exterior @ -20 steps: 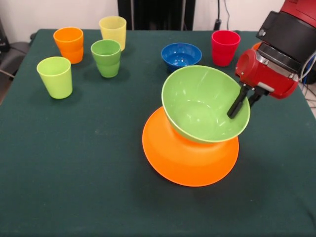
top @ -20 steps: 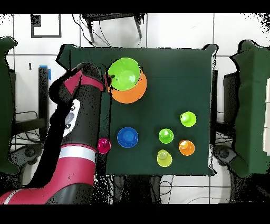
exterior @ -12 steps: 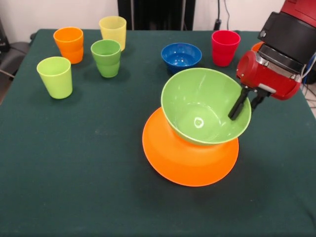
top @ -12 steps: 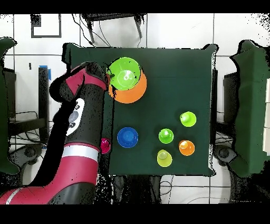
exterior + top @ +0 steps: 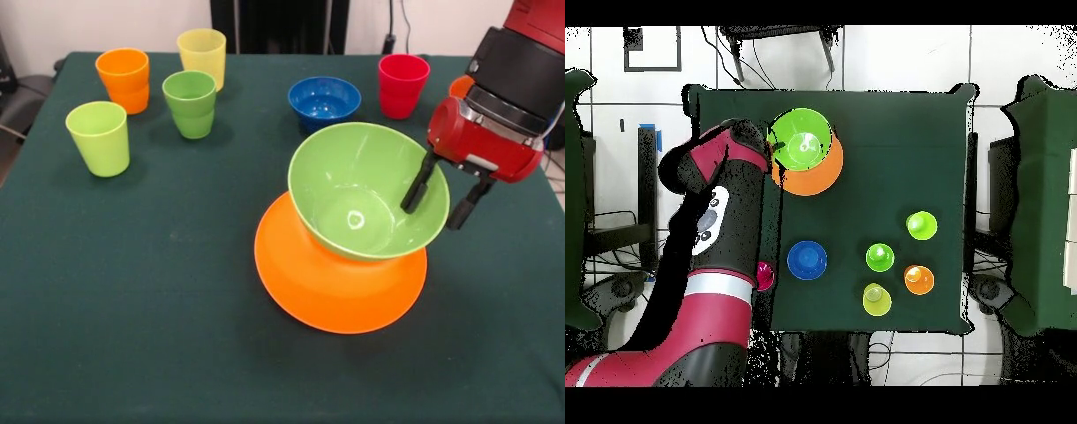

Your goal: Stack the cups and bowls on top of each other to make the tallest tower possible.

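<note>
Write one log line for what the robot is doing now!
gripper: open, astride green bowl rim | green bowl: on upturned orange bowl | cups: unstacked

- The arm point(image 5: 521, 62) enters the front view from the upper right corner; black upper segment, red wrist housing point(image 5: 484, 140) below it.
- In the overhead view, the arm point(image 5: 715, 250) extends up from the bottom left, red with black sections and a pale band across its lower part.
- The wrist housing is tilted, with its underside facing down and to the left in the front view.
- The gripper point(image 5: 441, 194) points downward from the housing.
- Both black fingers point(image 5: 417, 184) are visible, parted with a clear gap between them; nothing is clamped.
</note>
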Controlling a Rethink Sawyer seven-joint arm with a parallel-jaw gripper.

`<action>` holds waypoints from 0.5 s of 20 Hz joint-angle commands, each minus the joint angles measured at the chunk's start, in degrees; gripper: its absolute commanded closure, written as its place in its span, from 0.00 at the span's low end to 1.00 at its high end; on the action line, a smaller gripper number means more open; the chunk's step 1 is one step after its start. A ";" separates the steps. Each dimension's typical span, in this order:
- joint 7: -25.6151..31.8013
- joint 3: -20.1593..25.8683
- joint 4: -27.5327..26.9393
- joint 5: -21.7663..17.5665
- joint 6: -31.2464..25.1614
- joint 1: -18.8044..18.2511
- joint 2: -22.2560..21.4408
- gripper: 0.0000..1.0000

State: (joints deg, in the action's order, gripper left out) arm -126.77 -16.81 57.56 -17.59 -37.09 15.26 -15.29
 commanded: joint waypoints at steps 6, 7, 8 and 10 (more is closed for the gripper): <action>-3.00 5.10 5.59 3.16 -2.07 -0.29 -1.50 0.00; -2.73 4.99 5.83 3.25 -2.32 -0.24 -1.95 0.00; -2.40 5.04 6.12 3.40 -2.52 -0.28 -2.49 0.00; -2.09 5.21 6.85 3.62 -2.53 -0.33 -3.24 0.00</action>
State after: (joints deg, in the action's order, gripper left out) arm -126.77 -16.81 58.66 -15.65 -37.09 15.26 -16.06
